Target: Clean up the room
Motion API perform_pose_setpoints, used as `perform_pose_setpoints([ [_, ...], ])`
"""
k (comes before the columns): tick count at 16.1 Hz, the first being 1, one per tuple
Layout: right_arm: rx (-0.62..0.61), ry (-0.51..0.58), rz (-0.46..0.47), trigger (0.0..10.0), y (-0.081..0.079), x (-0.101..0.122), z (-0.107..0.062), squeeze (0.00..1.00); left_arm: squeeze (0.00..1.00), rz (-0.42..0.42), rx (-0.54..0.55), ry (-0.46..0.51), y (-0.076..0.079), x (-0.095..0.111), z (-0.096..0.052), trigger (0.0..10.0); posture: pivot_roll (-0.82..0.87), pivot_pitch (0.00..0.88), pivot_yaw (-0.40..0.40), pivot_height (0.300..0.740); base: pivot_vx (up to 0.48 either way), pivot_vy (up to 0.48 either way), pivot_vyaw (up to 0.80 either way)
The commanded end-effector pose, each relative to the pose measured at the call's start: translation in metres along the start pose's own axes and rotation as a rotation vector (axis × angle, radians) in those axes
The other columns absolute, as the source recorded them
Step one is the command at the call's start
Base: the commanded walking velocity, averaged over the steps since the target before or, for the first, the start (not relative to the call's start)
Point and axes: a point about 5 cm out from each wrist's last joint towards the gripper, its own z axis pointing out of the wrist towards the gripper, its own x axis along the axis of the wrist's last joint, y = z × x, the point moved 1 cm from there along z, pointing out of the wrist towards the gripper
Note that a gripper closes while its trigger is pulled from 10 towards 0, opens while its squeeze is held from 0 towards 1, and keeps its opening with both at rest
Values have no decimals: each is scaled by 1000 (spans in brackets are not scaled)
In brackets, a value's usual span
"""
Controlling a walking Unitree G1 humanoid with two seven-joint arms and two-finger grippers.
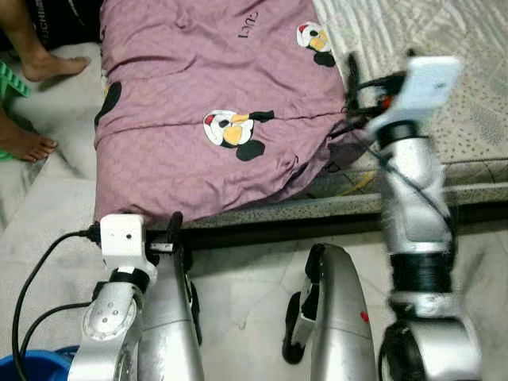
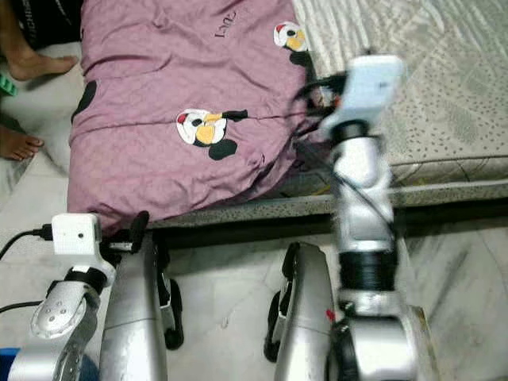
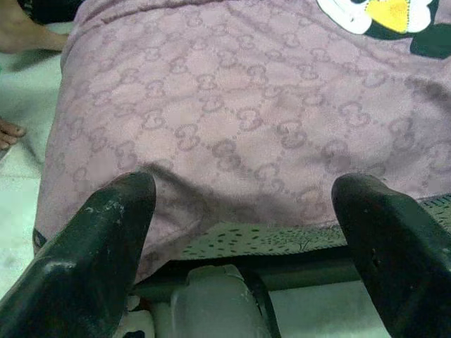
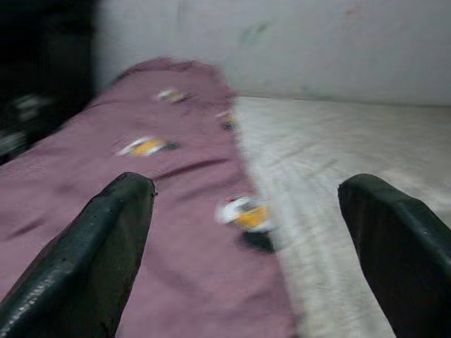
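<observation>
Feet [image 1: 36, 59]: we see a person's bare feet on the floor, far left.
Left gripper [image 3: 246, 232]: fingers spread wide, low before the bed edge — nothing between them.
Blanket [image 1: 206, 103]: mauve, cartoon-printed, draped over the mattress [image 1: 444, 79] corner.
Right gripper [image 4: 261, 239]: spread too, raised over the blanket's right edge — we see it holding nothing.

— How many blankets are lying on the bed [image 1: 444, 95]?
— One mauve blanket [image 1: 198, 71], showing three cartoon prints: one at 12 o'clock [image 1: 316, 38], one at centre [image 1: 230, 133], and one partly hidden at 9 o'clock [image 1: 109, 101].
— And feet?
— Two bare feet [image 1: 48, 65] are standing at 10 o'clock.
</observation>
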Motion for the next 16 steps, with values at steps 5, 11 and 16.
perform_pose_setpoints([
  [5, 107, -439, -8, 10000, -22, -95, -62, 0, 0, 3, 2, -30, 1, -8, -4, 10000, 119, 272, -32, 537, 0, 0, 0],
  [11, -157, -764, -66, 10000, 39, -139, -118, 0, 0, -1, -14, -44, 3, -12, -2, 10000, 108, 269, -34, 537, 0, 0, 0],
  [16, -437, -715, -129, 10000, 83, -123, -141, 0, 0, 8, -16, -50, 1, -14, -3, 10000, 105, 267, -28, 537, 0, 0, 0],
])
